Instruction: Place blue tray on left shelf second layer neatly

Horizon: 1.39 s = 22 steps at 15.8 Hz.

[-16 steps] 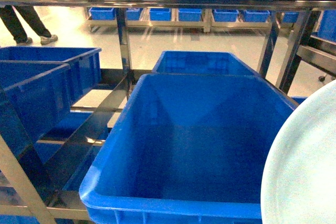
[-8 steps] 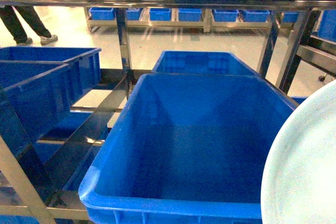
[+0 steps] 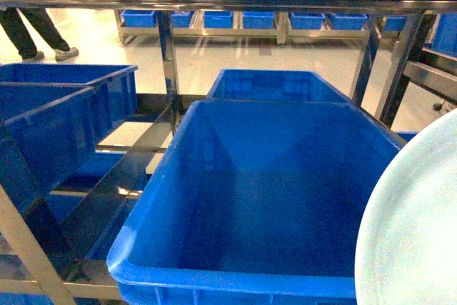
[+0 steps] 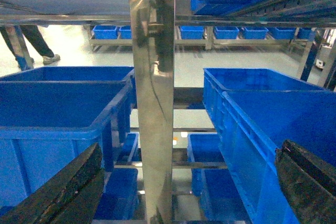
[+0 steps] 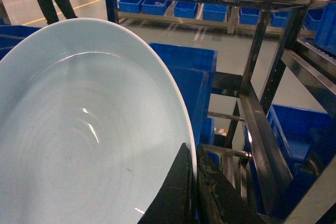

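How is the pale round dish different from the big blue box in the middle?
The blue tray is pale sky blue, while the big crate is vivid blue. The tray is round and shallow with a low rim; the crate is rectangular with tall walls. The tray is held at its edge by the right gripper fingers, while the crate sits on the steel rack. Both are plain and empty.

You see a shiny pale floor (image 3: 214, 58) far off. A low rack (image 3: 214, 32) over there holds a row of small blue bins (image 3: 258, 19). A person's legs (image 3: 36, 30) stand at the far left.
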### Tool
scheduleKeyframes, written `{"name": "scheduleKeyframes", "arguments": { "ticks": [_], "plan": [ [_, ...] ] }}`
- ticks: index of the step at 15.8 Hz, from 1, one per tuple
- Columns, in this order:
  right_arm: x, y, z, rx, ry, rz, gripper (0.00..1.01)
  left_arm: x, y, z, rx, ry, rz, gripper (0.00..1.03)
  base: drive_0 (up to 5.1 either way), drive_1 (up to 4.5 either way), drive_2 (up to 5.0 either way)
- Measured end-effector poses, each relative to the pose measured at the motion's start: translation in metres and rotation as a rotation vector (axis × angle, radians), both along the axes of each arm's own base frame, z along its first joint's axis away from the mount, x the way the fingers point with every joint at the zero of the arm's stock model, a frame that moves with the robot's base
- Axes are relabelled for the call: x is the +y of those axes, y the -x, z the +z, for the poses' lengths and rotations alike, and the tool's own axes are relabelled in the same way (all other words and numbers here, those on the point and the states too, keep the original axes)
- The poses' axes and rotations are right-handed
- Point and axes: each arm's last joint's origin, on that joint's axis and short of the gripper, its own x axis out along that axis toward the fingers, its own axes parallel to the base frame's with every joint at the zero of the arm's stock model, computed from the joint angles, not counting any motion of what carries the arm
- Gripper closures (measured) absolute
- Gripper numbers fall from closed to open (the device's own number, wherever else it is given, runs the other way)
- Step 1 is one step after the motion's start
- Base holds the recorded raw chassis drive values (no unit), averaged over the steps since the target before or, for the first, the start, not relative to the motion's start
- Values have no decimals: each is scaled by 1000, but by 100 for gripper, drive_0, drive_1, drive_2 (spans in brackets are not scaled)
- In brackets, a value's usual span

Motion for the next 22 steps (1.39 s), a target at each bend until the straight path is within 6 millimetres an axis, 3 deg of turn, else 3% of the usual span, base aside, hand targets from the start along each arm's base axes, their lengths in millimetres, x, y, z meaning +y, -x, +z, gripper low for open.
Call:
{"name": "scheduleKeyframes", "arguments": {
  "ticks": [6, 9, 12, 17, 22],
  "plan": [
    [8, -1, -1, 19, 8, 50, 99, 0, 0, 0, 0, 0, 0, 5, 0, 0, 0],
    [13, -4, 10, -22, 5, 66, 99, 0, 0, 0, 0, 0, 0, 5, 0, 0, 0],
    [18, -22, 20, -40, -2, 65, 99, 0, 0, 0, 0, 0, 0, 5, 0, 0, 0],
    [27, -56, 8, 0, 1, 48, 99, 0, 0, 0, 0, 0, 0, 5, 0, 0, 0],
    [37, -90, 10, -6, -7, 38, 99, 0, 0, 0, 0, 0, 0, 5, 0, 0, 0]
  ]
}}
